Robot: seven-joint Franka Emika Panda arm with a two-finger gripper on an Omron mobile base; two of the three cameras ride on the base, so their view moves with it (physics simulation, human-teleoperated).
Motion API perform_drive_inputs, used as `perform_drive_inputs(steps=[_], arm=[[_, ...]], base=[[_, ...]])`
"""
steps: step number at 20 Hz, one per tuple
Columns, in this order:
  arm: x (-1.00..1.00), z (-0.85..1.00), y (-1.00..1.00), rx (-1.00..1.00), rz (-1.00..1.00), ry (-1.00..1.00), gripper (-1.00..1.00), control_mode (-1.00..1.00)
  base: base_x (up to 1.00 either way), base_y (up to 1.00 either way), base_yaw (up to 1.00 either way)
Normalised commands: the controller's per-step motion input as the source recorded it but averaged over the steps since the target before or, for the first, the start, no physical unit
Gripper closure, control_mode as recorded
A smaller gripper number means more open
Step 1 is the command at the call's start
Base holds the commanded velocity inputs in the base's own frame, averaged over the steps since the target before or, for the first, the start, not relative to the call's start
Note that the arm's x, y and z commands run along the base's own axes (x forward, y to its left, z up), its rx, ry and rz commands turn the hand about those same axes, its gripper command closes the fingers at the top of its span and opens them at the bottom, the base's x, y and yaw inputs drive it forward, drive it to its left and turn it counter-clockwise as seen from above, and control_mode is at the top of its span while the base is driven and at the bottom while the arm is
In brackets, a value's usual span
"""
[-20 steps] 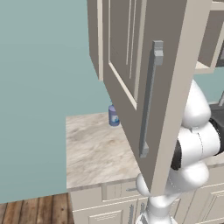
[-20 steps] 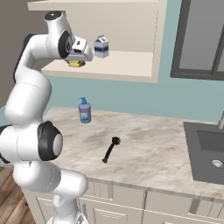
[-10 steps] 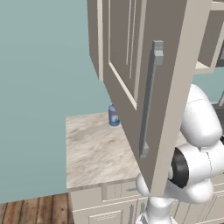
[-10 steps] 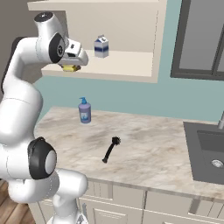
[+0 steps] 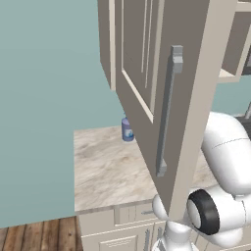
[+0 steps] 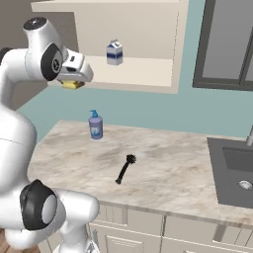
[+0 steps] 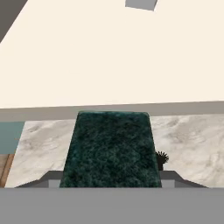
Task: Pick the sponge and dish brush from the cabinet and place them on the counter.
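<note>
Centrally, the sponge (image 7: pixel 111 151) is gripped between the jaws of the gripper (image 6: pixel 74 83), its dark green scouring face seen in the hand view, its yellow body at 10 o'clock of the right base view, at the cabinet (image 6: pixel 133 74) shelf edge. The dish brush (image 6: pixel 124 169) is shown lying on the counter (image 6: pixel 173 173).

So the cabinet (image 5: pixel 147 54) door is swung wide open and takes up most of the upper middle and right of the frame, with 1 long grey bar handle (image 5: pixel 166 110) running down it. Below it, the marbled counter (image 5: pixel 105 171) sits center-left, and a little blue bottle (image 5: pixel 127 130) stands at its back edge by the teal wall. Wood floor in the lower left corner.
</note>
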Motion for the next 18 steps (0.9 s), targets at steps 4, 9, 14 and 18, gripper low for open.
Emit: perform_drive_inputs(steps=[4,9,14,18], arm=[[-0.59,0.00,0.00,0.00,0.00,0.00,1.00,-1.00],[-0.65,0.00,0.00,0.00,0.00,0.00,1.00,-1.00],[-0.65,-0.04,0.00,0.00,0.00,0.00,1.00,-1.00],[-0.56,-0.13,0.00,0.00,0.00,0.00,1.00,-1.00]], base=[[0.00,0.00,0.00],[0.00,0.00,0.00],[0.00,0.00,0.00],[0.00,0.00,0.00]])
